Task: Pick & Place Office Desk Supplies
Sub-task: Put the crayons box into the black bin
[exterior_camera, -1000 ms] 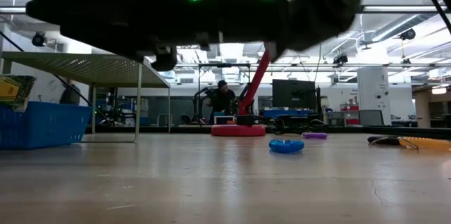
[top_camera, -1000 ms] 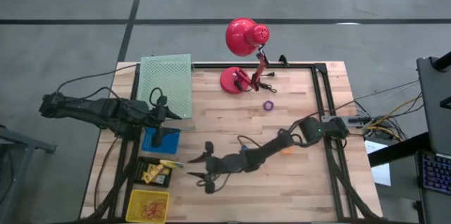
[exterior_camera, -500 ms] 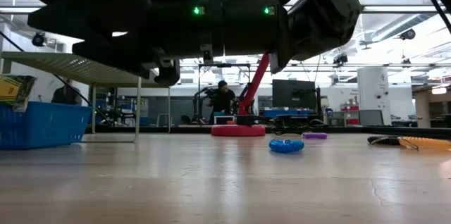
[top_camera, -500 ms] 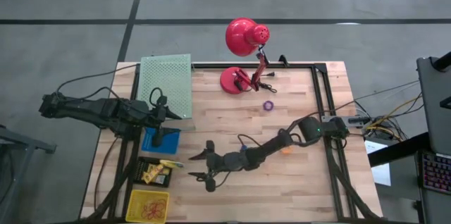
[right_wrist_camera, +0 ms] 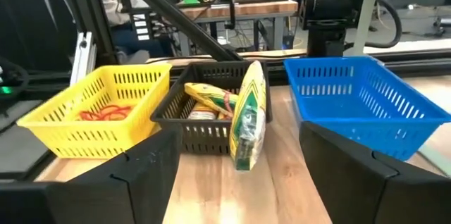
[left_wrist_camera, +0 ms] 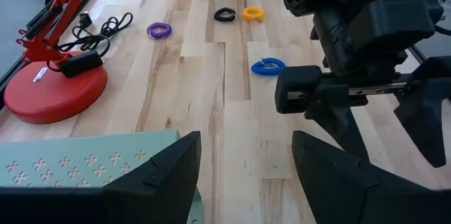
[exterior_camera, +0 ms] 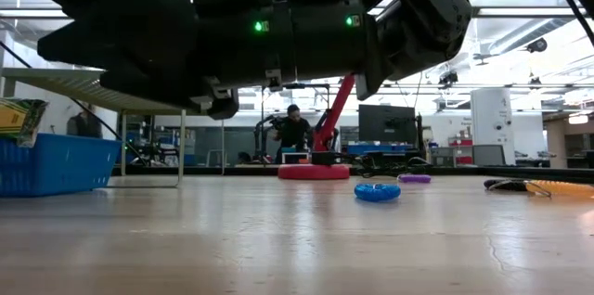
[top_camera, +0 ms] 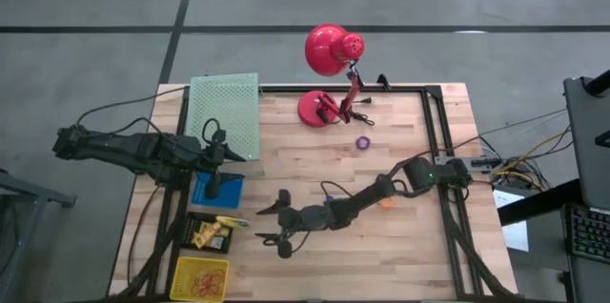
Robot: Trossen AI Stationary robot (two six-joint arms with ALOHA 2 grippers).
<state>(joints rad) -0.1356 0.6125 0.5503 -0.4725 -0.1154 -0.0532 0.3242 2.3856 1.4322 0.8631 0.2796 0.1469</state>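
Several small rings lie flat on the wooden table: blue, purple, black and orange. Yellow packets sit in a black basket; one leans over its front wall. Red rubber bands lie in a yellow basket. My right gripper hovers open and level near the table's middle, pointing at the baskets, nothing between its fingers. My left gripper waits open by the table's left edge, above the blue basket.
A red desk lamp stands on its round base at the far edge, its cord on the wood. A green perforated shelf stands on legs at the far left. A person shows in the room behind.
My right gripper has opened a little wider while staying in front of the baskets. The left arm has kept still.
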